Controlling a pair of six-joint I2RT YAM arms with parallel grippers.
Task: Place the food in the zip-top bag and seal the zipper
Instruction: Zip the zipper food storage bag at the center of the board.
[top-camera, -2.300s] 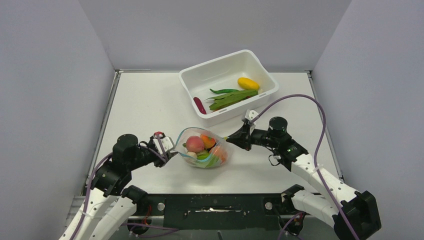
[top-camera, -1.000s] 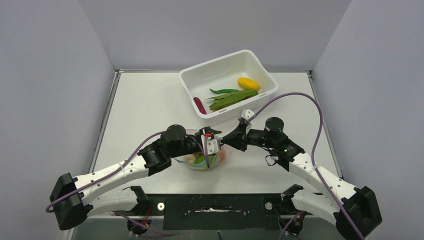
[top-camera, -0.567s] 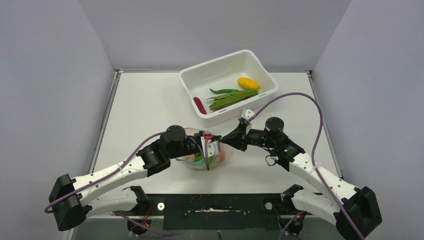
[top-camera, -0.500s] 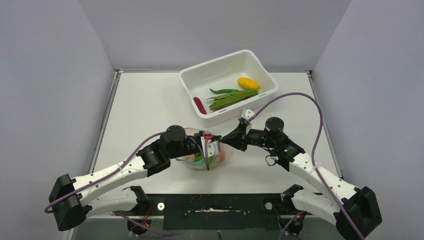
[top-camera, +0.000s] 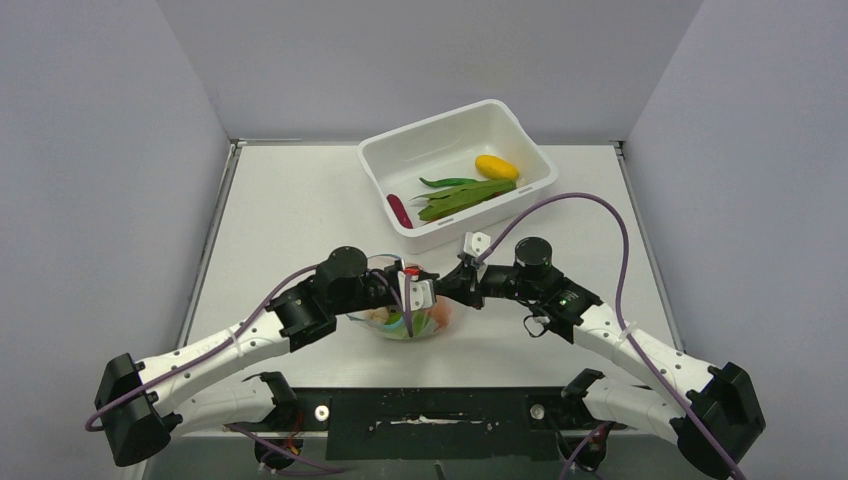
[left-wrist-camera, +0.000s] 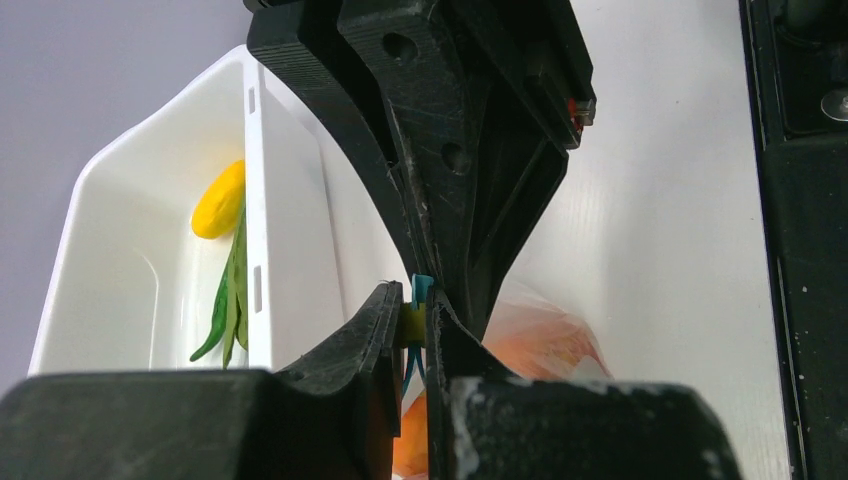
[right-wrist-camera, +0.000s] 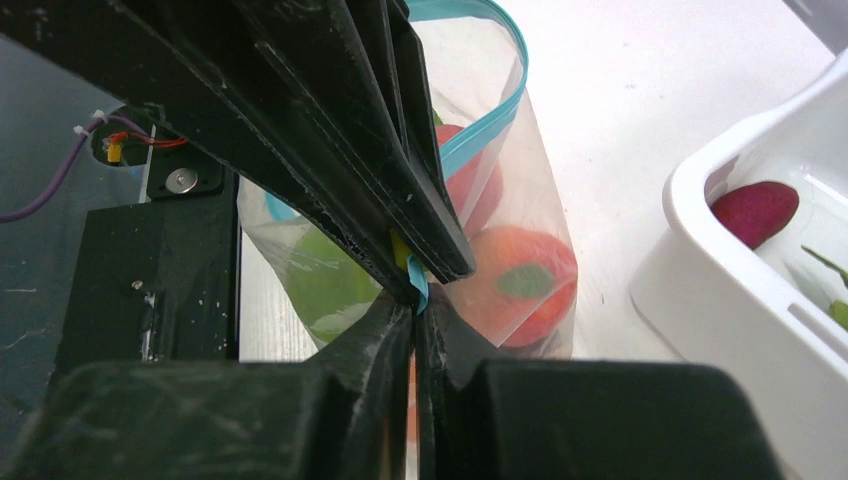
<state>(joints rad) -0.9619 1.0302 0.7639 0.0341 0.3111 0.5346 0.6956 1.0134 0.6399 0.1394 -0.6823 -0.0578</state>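
Left hand (top-camera: 418, 290): reaches in from the left over the zip-top bag (top-camera: 408, 326); in the left wrist view its fingers are drawn narrow and nip a bit of the blue zipper (left-wrist-camera: 421, 290) between the tips.
Right hand (top-camera: 456, 284): comes in from the right, tip to tip with the left hand; in the right wrist view its fingers are pressed together on the same blue strip, right against the other hand's fingers.
Zip-top bag: sits on the tabletop (top-camera: 290, 210) near the front edge, between the two arms and close in front of the white tub (top-camera: 372, 165); the clear plastic bulges below the pinch.
Zipper: held at one spot by both hands; from there it curves up and away along the rim of the bag, and another short piece of it shows on the far side of the left hand's fingers.
Food (right-wrist-camera: 520, 280): inside the bag, orange-pink round pieces and a green one pressed against the plastic.
White tub: at the back of the tabletop, holding a yellow piece (top-camera: 496, 167), green leaves (top-camera: 465, 195) and a dark red piece (top-camera: 399, 211).
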